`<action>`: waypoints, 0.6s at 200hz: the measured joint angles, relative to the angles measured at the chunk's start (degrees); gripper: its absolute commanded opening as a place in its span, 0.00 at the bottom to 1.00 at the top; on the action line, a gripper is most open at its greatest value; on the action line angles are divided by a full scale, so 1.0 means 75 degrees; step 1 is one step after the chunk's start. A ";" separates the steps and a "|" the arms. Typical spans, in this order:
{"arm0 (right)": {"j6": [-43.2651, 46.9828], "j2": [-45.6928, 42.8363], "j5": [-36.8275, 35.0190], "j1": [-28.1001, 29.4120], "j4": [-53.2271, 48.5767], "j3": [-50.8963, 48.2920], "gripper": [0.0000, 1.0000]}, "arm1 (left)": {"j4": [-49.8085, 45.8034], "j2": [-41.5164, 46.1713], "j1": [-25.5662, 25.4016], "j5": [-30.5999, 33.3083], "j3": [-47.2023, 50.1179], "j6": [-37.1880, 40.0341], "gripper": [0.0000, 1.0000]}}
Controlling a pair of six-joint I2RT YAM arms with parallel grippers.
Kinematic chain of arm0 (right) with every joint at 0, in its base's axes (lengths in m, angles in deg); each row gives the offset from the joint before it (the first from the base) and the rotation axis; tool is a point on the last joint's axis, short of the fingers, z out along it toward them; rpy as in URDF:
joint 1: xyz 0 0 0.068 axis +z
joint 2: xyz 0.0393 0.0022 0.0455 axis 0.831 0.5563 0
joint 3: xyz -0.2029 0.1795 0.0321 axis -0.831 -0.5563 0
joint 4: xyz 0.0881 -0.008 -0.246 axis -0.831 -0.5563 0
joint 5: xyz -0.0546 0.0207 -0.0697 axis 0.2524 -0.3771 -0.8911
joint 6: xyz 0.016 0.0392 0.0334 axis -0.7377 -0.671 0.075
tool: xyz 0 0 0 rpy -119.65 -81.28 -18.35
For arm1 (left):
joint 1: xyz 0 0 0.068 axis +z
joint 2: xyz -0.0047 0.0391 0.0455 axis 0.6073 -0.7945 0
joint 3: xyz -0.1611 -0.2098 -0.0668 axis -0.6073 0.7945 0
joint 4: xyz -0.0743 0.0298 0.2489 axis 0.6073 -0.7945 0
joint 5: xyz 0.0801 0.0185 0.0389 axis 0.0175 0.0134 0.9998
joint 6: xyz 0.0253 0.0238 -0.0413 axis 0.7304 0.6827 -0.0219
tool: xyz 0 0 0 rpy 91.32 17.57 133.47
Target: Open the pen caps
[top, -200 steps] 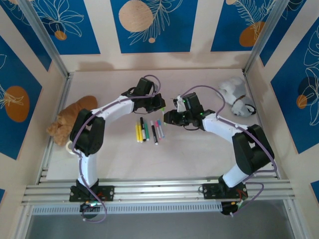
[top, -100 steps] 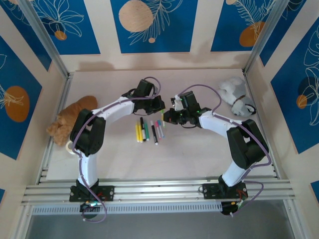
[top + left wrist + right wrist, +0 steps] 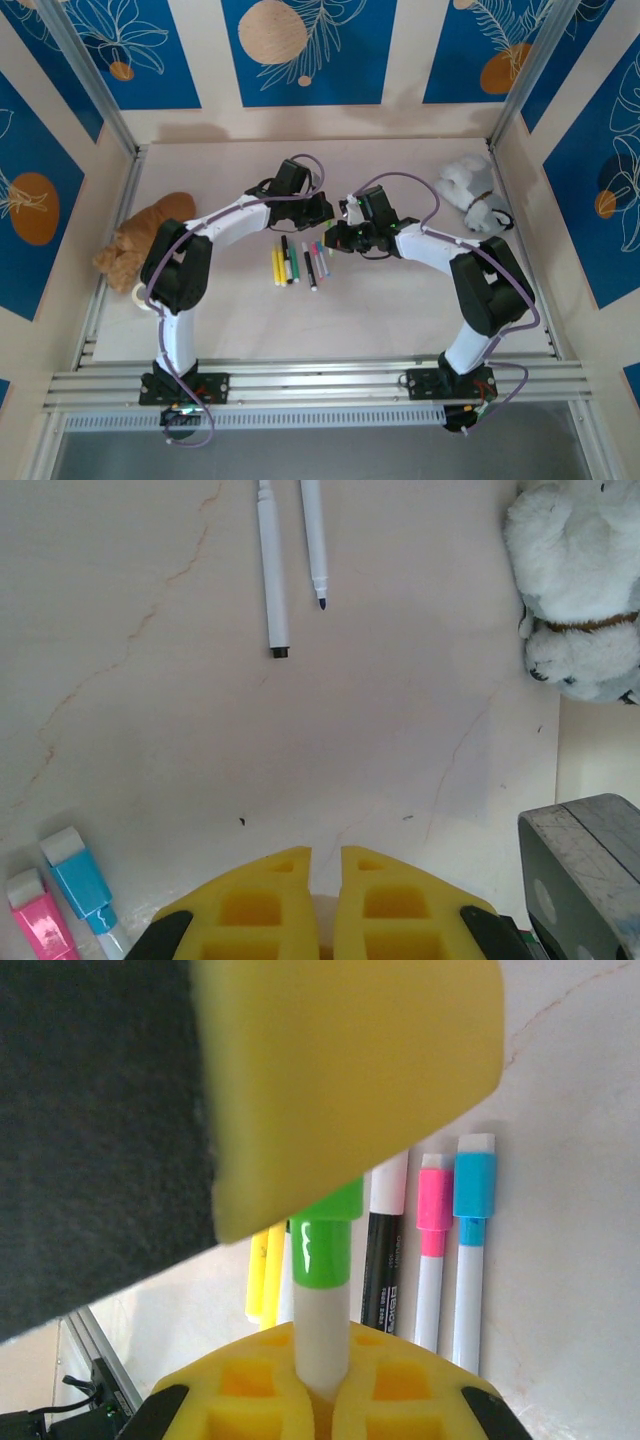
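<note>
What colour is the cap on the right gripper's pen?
Green; cap on the pen shows best in right wrist view.

White arm links [image 3: 225, 218], black joints [image 3: 185, 265], lilac cables [image 3: 400, 176] looped alongside, yellow ribbed end effector fingers [image 3: 265, 910]

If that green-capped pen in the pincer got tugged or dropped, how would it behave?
Probably stiff: the green-capped pen stands straight out of the right pincer without sagging. Its cap shows a glossy highlight, so it may be slippery. Slim and round like the other pens on the table, it would likely roll if nudged.
</note>
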 measured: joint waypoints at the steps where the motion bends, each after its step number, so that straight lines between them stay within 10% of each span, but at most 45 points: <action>1: -0.0006 -0.0006 0.0000 0.0003 0.0012 -0.0009 0.00 | 0.0000 0.0000 0.0003 0.0000 0.0000 -0.0003 0.00; 84: -0.0568 -0.3765 -0.0918 0.2320 -0.1096 -0.2634 0.00 | -0.0927 -0.0519 0.0997 0.0702 -0.1784 0.0178 0.00; 120: -0.0615 -0.4412 -0.1212 0.1658 -0.1871 -0.2565 0.00 | -0.0994 -0.0545 0.1364 0.1078 -0.1886 0.0350 0.00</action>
